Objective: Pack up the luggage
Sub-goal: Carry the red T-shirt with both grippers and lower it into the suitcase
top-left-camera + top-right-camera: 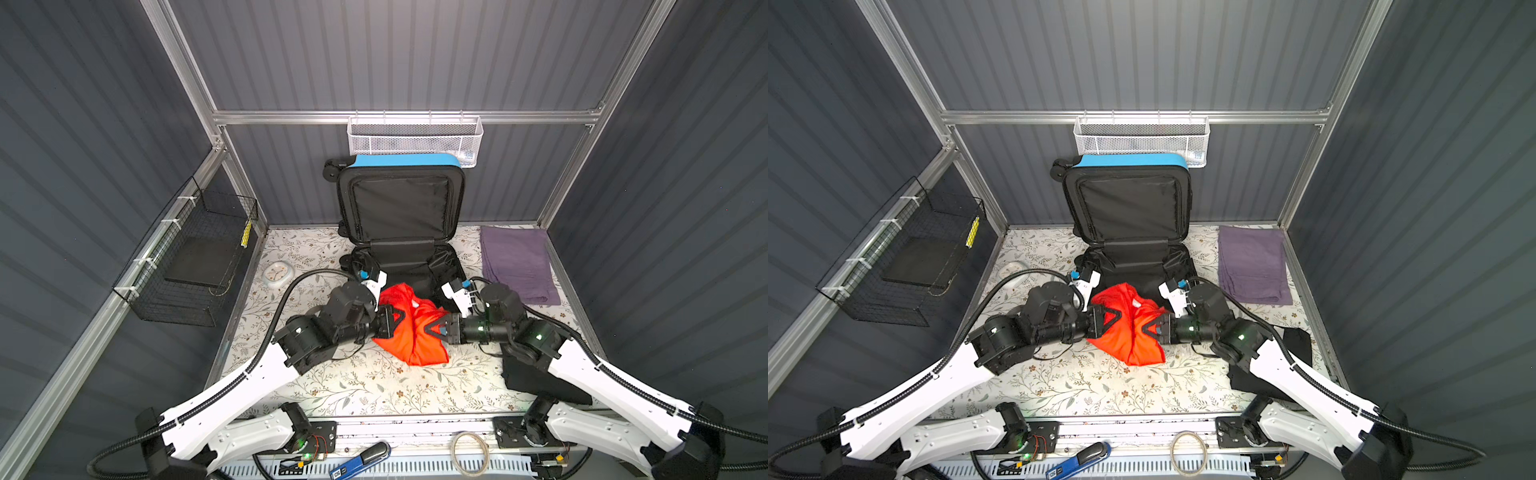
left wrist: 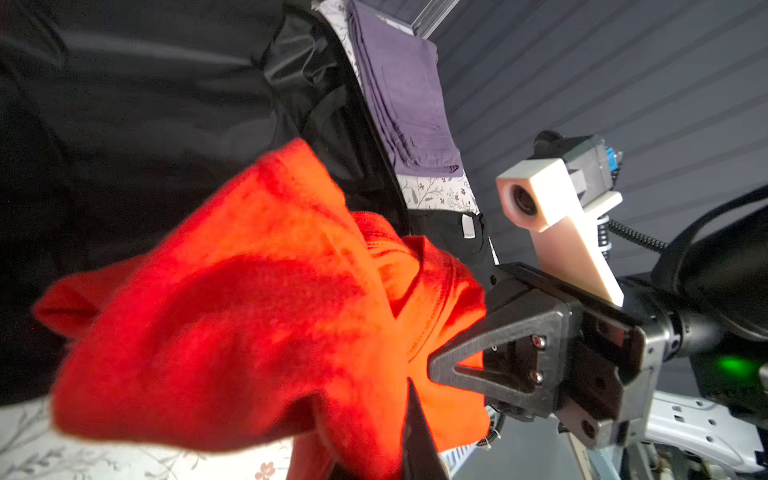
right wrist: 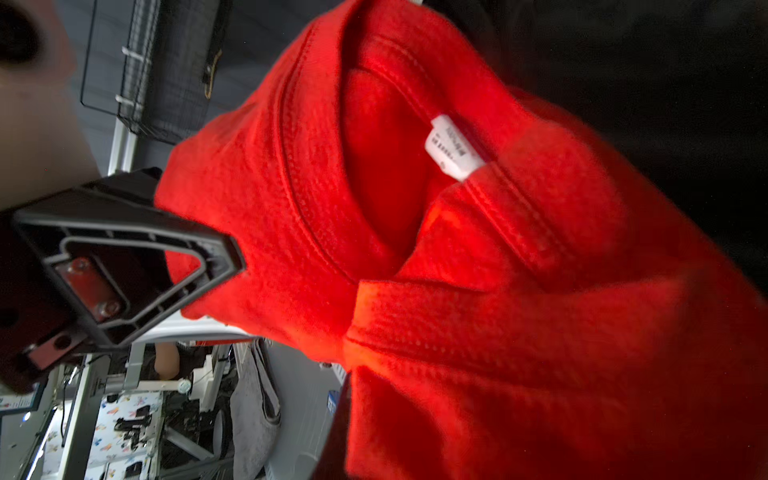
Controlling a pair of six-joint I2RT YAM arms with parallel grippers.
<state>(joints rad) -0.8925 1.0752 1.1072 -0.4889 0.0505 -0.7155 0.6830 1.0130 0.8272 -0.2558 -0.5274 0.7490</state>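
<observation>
The luggage [image 1: 405, 160] [image 1: 1129, 160] is a bright blue suitcase lying open at the back of the table. Its lid stands upright and shows black lining [image 1: 401, 208]. A crumpled red-orange shirt [image 1: 415, 332] [image 1: 1129, 332] [image 2: 249, 311] [image 3: 457, 249] hangs above the table at the front edge of the lower half. My left gripper [image 1: 400, 318] [image 1: 1118, 318] is shut on the shirt's left side. Facing it, my right gripper [image 1: 429, 328] [image 1: 1145, 328] [image 2: 436, 365] is shut on the right side. The shirt's collar with a white tag [image 3: 453, 145] faces the right wrist camera.
A folded purple cloth [image 1: 517, 266] lies right of the suitcase. Under the right arm is a black garment [image 1: 536, 378]. A small white clock [image 1: 277, 275] sits left of the suitcase. A black wire basket [image 1: 195, 266] hangs on the left wall and a white mesh basket [image 1: 413, 139] on the back rail.
</observation>
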